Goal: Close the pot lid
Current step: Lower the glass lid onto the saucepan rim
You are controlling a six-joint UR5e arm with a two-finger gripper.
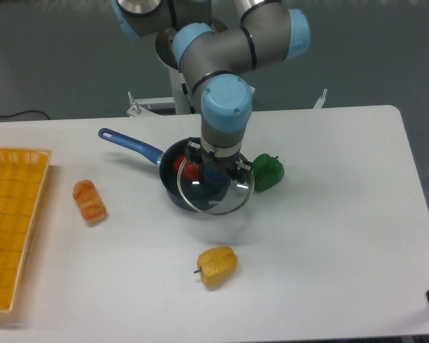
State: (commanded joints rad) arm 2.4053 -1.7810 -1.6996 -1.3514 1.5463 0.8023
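Clamped on the dark blue knob of the pot lid (216,191), the claw (214,174) holds the glass disc over the pot (173,187), shifted toward its right rim and not seated. A red pepper (189,168) lies inside the pot; a green pepper (268,171) sits just beside it on the table (329,236), a yellow pepper (217,264) nearer the front.

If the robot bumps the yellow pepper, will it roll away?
Probably only a little. The yellow pepper lies on its side on the flat table, but it looks lumpy rather than round, so it would likely wobble and stop. Its small stem may also catch. It looks light, so a nudge should shift it easily.
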